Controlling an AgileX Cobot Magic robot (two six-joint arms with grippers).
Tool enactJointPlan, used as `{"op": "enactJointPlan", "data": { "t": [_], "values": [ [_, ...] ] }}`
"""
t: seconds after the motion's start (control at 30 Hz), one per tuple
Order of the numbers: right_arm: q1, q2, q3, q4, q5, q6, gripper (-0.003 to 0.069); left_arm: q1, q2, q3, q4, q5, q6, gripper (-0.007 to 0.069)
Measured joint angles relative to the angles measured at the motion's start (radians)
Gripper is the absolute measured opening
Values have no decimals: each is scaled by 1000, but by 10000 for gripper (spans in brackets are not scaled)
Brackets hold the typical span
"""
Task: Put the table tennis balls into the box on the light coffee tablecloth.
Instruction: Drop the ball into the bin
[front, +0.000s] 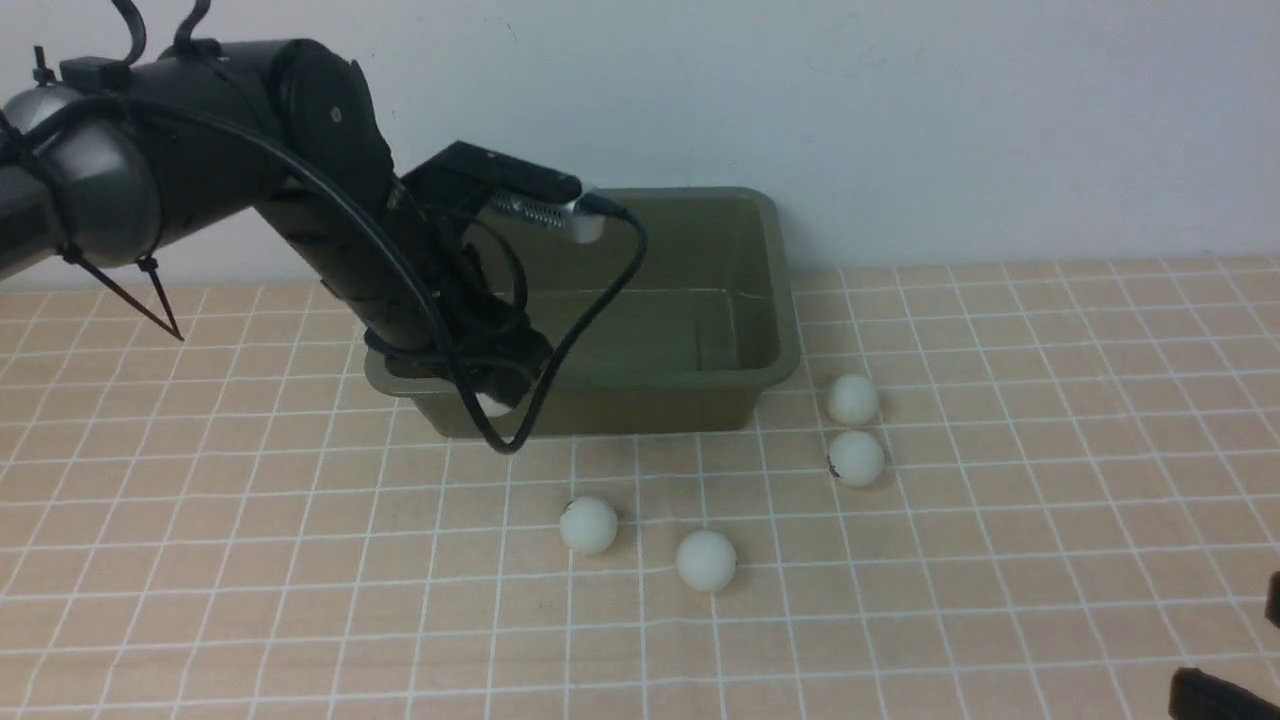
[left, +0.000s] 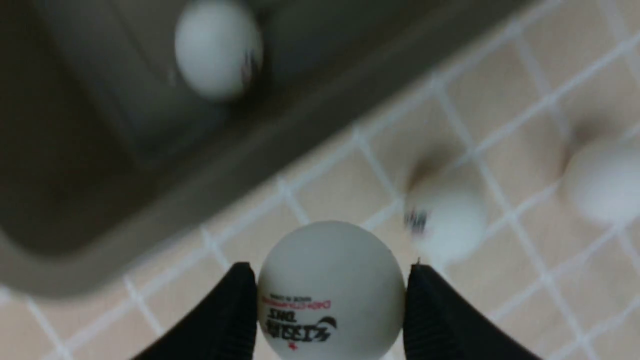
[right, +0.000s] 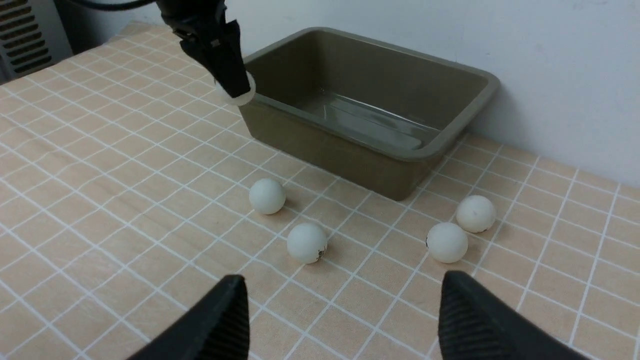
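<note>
Left gripper clamped on one table tennis ball, a black finger pressing each side; printed logo faces the wrist camera. The held ball hangs at the near-left corner of the olive-green box, just outside the rim, with cloth showing beneath it in the left wrist view. The arm reaches down over that corner, cable looping in front of the box wall. One ball lies inside the box, blurred, near a wall. Four more sit on the light coffee tablecloth. Two are just beside the box's near-right corner: the nearer one, with a dark mark, almost touches the one behind it. The other two are in front of the box, a marked ball to the left and another marked one slightly nearer and to its right, apart from each other. Right gripper holds nothing, its fingers spread wide above the cloth, well short of the nearest balls.
</note>
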Motion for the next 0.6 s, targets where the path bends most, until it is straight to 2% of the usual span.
{"op": "enactJointPlan", "data": {
  "t": [0.1,0.23,0.47,0.6],
  "values": [
    [0,0,0,0,0,0,462,0,12,-18,-5,-108,41,301],
    [0,0,0,0,6,0,462,0,49,-43,-4,-178,85,301],
    [0,0,0,0,30,13,462,0,165,-131,17,-173,126,302],
    [0,0,0,0,51,16,462,0,185,-187,35,-114,109,366]
  ]
}}
